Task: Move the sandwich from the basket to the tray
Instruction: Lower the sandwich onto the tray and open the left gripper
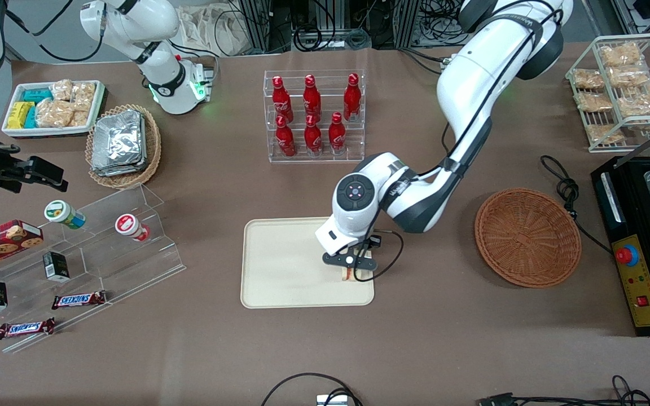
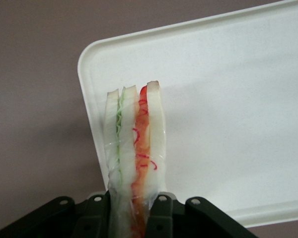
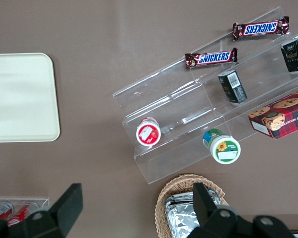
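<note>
The left arm's gripper (image 1: 351, 272) hangs over the tray (image 1: 285, 270), near its edge toward the working arm's end of the table. Its 2 fingers (image 2: 161, 213) are pinched on the sandwich (image 2: 134, 153), one on each bread face. The wrist view shows the wedge standing on edge between them, with a green filling line in one half and a red-orange one in the other, all under clear wrap. In the front view only a sliver of the sandwich (image 1: 348, 274) shows below the black finger bar, over the tray surface close to the rim. Whether its lower edge already touches the tray cannot be told from either view; it seems very close to it.

The tray is cream-coloured, rectangular with rounded corners. The basket (image 1: 527, 237), round and reddish-brown wicker, sits well apart from the tray, toward the working arm's end of the table, with nothing inside it.

Farther from the front camera than the tray stands a clear rack (image 1: 315, 117) with 6 red bottles in 2 rows of 3. Toward the parked arm's end, a clear stepped display (image 1: 105, 248) carries 2 small round tubs, 2 dark little boxes, a plaid cookie box and 2 Snickers bars (image 1: 78, 300). A lighter wicker basket with foil packets (image 1: 120, 144) sits beside a white bin of snacks (image 1: 54, 107).
</note>
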